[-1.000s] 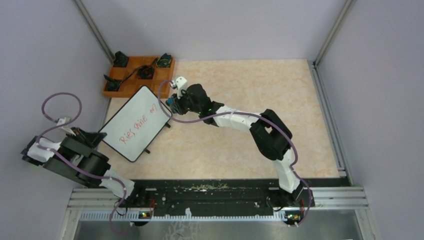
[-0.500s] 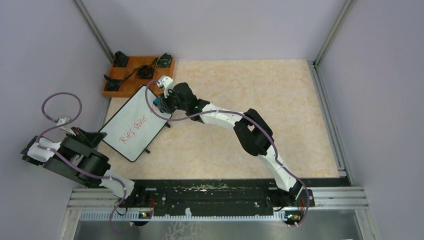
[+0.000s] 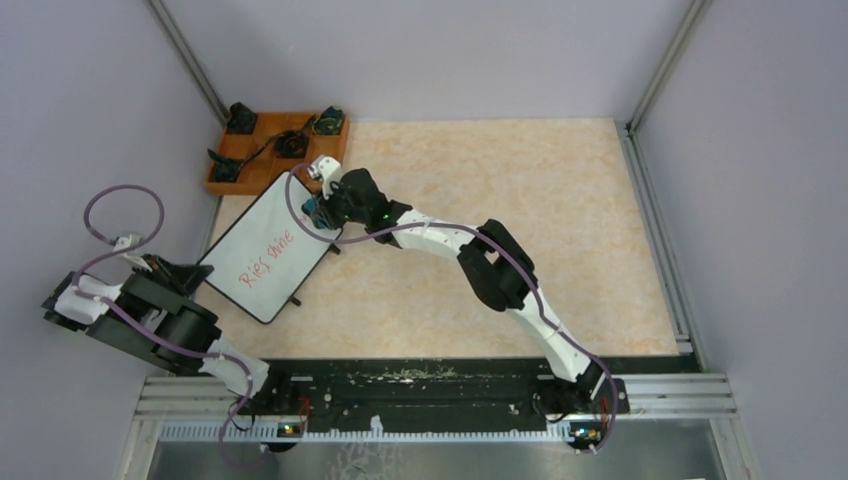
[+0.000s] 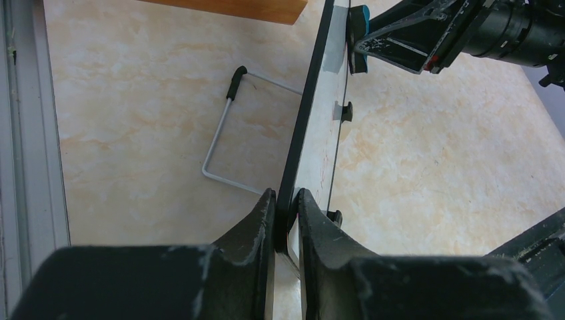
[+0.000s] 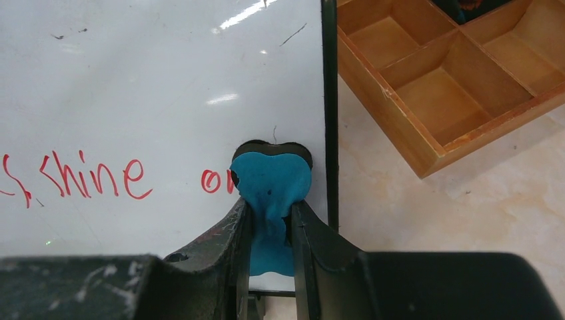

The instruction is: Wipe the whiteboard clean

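The whiteboard (image 3: 268,250) lies tilted at the table's left, with red handwriting on it. My left gripper (image 4: 286,220) is shut on the board's black near edge (image 4: 303,127), seen edge-on in the left wrist view. My right gripper (image 5: 268,220) is shut on a blue eraser (image 5: 270,183) and presses it on the board (image 5: 153,87) at its far right end, just right of the red letters "shine o". In the top view the right gripper (image 3: 318,212) sits over the board's far corner. The eraser also shows in the left wrist view (image 4: 358,37).
An orange compartmented wooden tray (image 3: 240,175) with black clips stands behind the board; it shows at the right of the right wrist view (image 5: 426,87). A wire stand (image 4: 223,133) lies under the board. The left wall and a rail (image 4: 20,133) are close by.
My right arm has reached further left, carrying the eraser from off the board's right edge onto its far end. Some red letters at that end are hidden under the eraser. The left gripper has not moved.
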